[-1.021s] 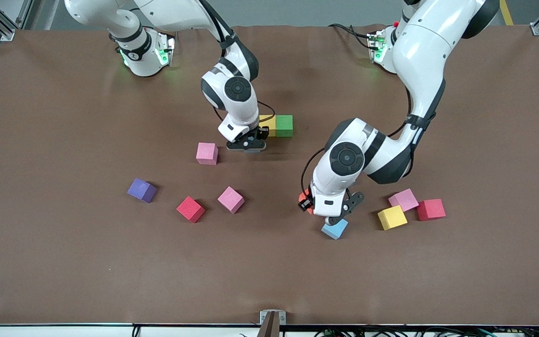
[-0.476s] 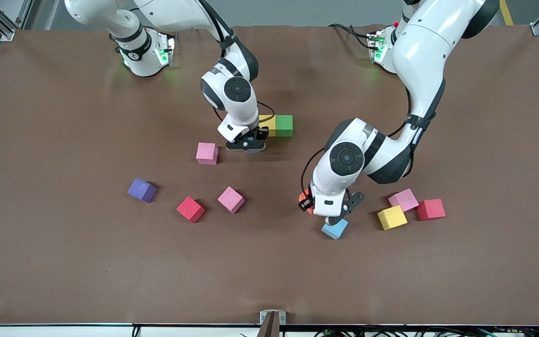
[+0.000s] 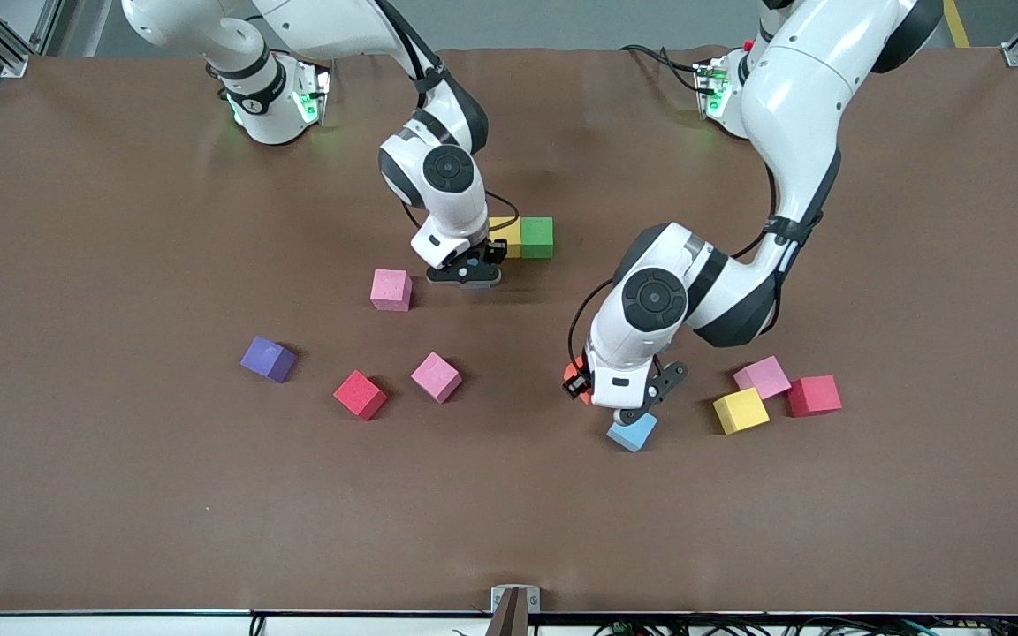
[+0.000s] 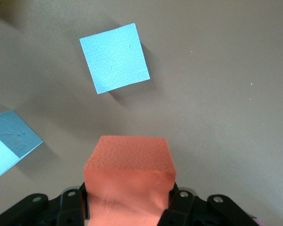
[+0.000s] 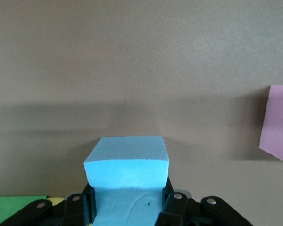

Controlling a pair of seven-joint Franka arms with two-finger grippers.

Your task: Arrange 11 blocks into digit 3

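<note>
A brown mat (image 3: 120, 495) is spread over the whole table, and blocks are scattered across it. The green block (image 3: 536, 237) works as the landmark here, sitting mid-table with a yellow block (image 3: 507, 235) touching it on the side toward the right arm's end.

The right gripper (image 3: 467, 272) is parked low just beside that yellow block, and a light blue block (image 5: 127, 176) is between its half-open fingers in the right wrist view. A pink block (image 3: 391, 289) is seen near it, a bit nearer the camera than the green one.

The left gripper (image 3: 617, 408) is found well nearer the camera than the green block, toward the left arm's end. Its jaws are clamped tight on an orange block (image 4: 129, 181). Another light blue block (image 3: 633, 431) lies on the mat right by it.

About level with the left gripper, toward the right arm's end, a purple block (image 3: 268, 359), a red cube (image 3: 360, 394) and a second pink block (image 3: 436, 376) are laid out apart from each other. Toward the left arm's end, a yellow block (image 3: 740, 410), a pink block (image 3: 763, 375) and a red cube (image 3: 814, 395) are bunched together.
</note>
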